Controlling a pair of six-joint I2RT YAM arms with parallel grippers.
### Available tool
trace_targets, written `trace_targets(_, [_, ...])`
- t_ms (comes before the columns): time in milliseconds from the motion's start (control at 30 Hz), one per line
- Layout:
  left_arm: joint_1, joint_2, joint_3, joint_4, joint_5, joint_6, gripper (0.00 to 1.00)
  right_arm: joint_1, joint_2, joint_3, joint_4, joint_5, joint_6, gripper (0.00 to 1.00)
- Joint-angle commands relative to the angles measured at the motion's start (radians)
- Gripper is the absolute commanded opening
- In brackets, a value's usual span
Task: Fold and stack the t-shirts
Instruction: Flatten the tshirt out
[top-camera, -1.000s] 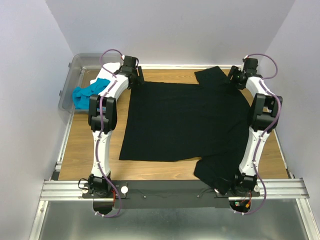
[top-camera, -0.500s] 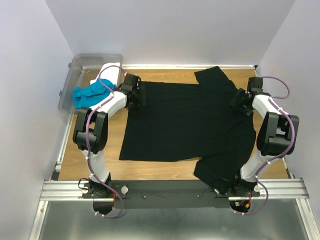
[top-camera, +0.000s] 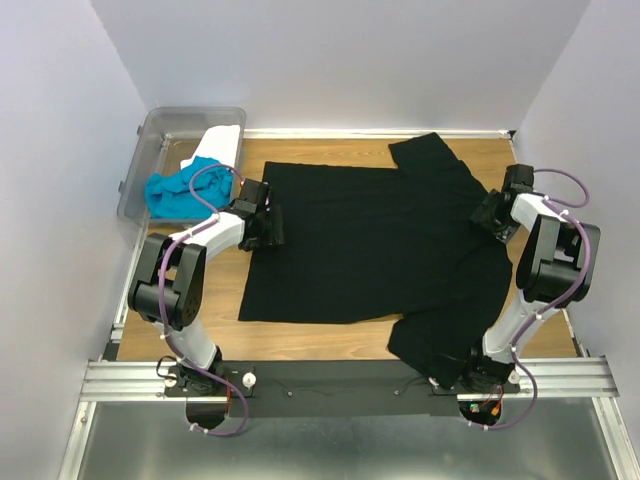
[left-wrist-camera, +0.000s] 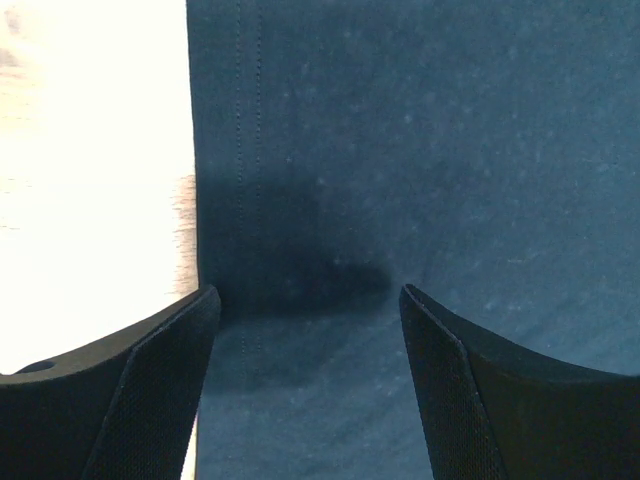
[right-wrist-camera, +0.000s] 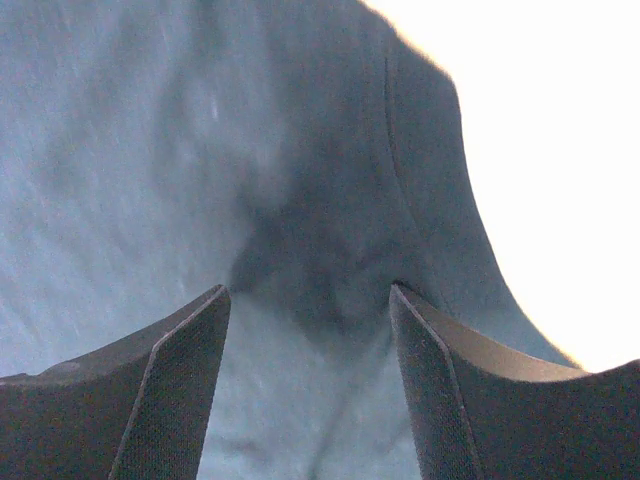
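Overhead; wrists close over black t-shirt (top-camera: 370, 240)

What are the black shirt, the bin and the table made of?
Black shirt: soft matte knit cloth, probably cotton; it lies limp, and the left wrist view shows a double-stitched hem. Bin: clear plastic, faintly glossy; you can see through its walls. Table: wood or wood-look laminate, smooth and light brown; the pictures cannot tell which.

Our left hand (top-camera: 268, 224) hangs low near the left edge of the black shirt, elbow folded back toward the near-left corner, jaws wide apart and holding nothing. Our right hand (top-camera: 493, 214) hangs low by the right edge, arm sharply bent, jaws likewise parted and empty.
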Motion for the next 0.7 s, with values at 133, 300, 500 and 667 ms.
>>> trace_targets(133, [-0.005,-0.04,-0.049,0.032,0.005,-0.006,0.81,-0.018,0.057,0.071,0.028,0.045,-0.073,0.75])
trace_targets(300, [-0.007,-0.074,-0.041,0.032,-0.005,-0.005,0.81,0.005,-0.073,0.049,0.019,-0.025,-0.096,0.77])
trace_targets(500, [-0.022,-0.044,-0.004,0.008,-0.018,0.021,0.75,0.039,-0.129,-0.007,0.011,-0.094,-0.073,0.77])
trace_targets(667, [-0.022,-0.038,-0.022,-0.037,-0.004,0.027,0.63,0.042,-0.126,-0.073,0.011,-0.097,-0.04,0.76])
